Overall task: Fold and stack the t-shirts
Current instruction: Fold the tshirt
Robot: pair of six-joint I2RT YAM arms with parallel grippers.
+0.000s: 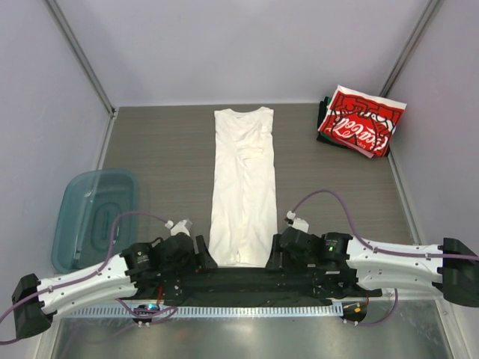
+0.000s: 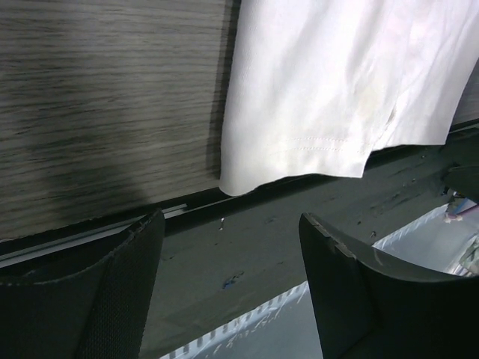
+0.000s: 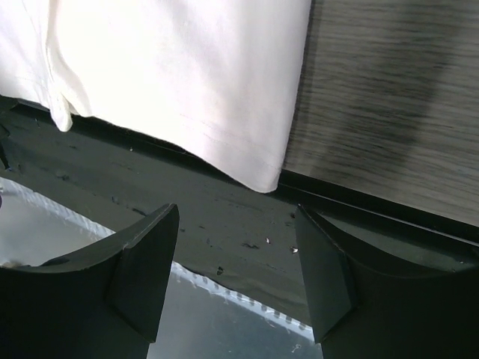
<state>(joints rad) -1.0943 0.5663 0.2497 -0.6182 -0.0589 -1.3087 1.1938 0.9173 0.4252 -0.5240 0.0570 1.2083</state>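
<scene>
Closest to us, low in the overhead frame, our left gripper (image 1: 200, 256) and right gripper (image 1: 275, 256) sit at either bottom corner of the white tee (image 1: 243, 179). Both pairs of jaws are apart and hold nothing. In the wrist views each hem corner hangs over the table's (image 1: 161, 161) dark near edge, just above and beyond the open fingers: toward the upper right for the left gripper (image 2: 230, 224), toward the upper left for the right gripper (image 3: 236, 221).

The tee lies flat as a long narrow strip down the middle of the frame, collar at the top and hem at the bottom. Its sleeves seem to be tucked in, so we judge the lengthwise fold done and the crosswise fold next. The folded stack with the red shirt (image 1: 361, 123) on top waits at the upper right, well apart. The teal bin (image 1: 93, 217) sits at the lower left.

Next we would need each gripper to move onto its corner, pinch all the layers there, and lift evenly. Then both should carry the hem up toward the collar without skewing the strip.
</scene>
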